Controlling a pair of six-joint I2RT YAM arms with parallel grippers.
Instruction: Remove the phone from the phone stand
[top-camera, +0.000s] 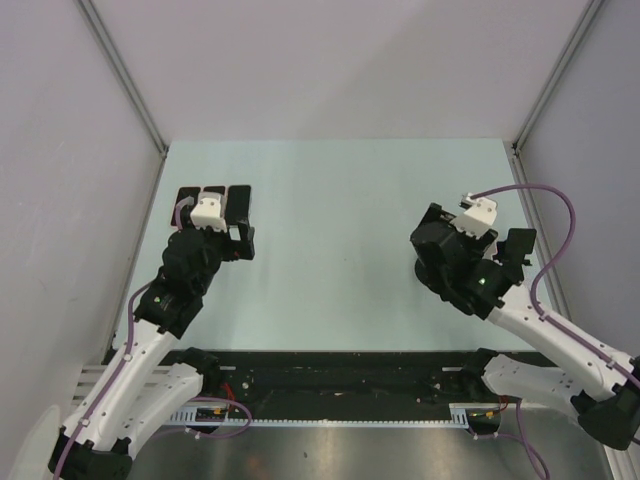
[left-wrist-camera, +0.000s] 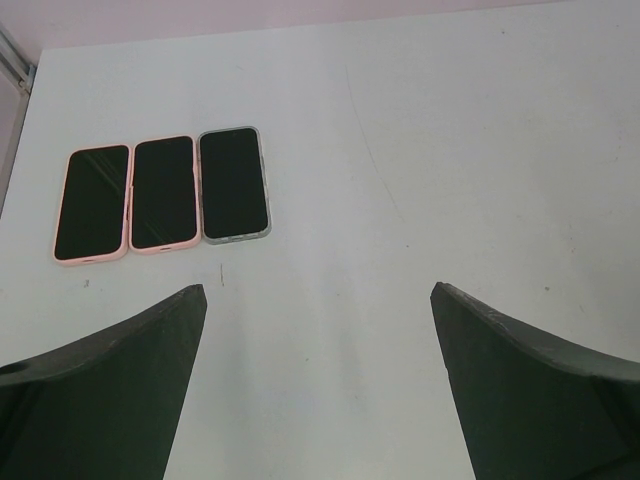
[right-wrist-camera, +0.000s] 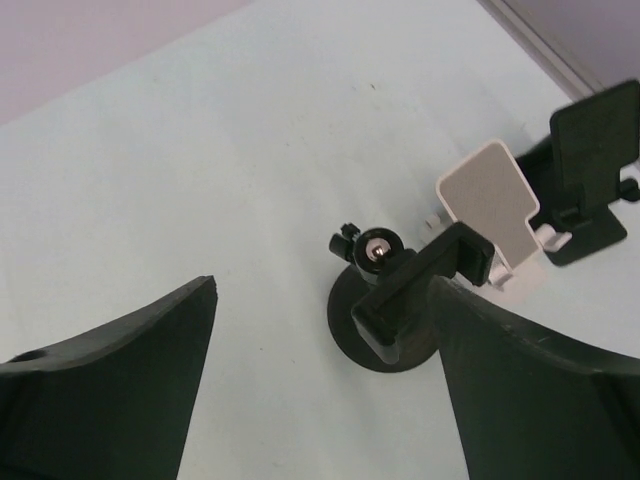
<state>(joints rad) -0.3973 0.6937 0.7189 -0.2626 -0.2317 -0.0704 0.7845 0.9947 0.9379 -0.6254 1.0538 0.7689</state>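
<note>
**Pale green table: phones lying flat at left, stands grouped at right**

Grey-lilac walls (top-camera: 300, 70) closed in the pale green table (top-camera: 340, 220) on three sides. At the far left of the table three phones lay flat, screens up, in a tight row: a pink-cased phone (left-wrist-camera: 92, 202), a second pink-cased phone (left-wrist-camera: 163, 193) touching it, and a clear-cased phone (left-wrist-camera: 234, 183) on the inner end. The left gripper (left-wrist-camera: 318, 290) hung above the table just short of that row, its fingers spread wide and touching nothing. On the right side stood three stands close together. One was a round-based black stand (right-wrist-camera: 345, 320) with a clamp arm on a ball joint. Beside it a white stand (right-wrist-camera: 490, 200) showed its blank plate, and a black easel stand (right-wrist-camera: 590, 140) stood outermost. The right gripper (right-wrist-camera: 322, 285) hovered over the round-based stand with its fingers likewise wide apart and nothing between them. From the overhead camera both arms reached forward from their bases, well apart from each other.
</note>
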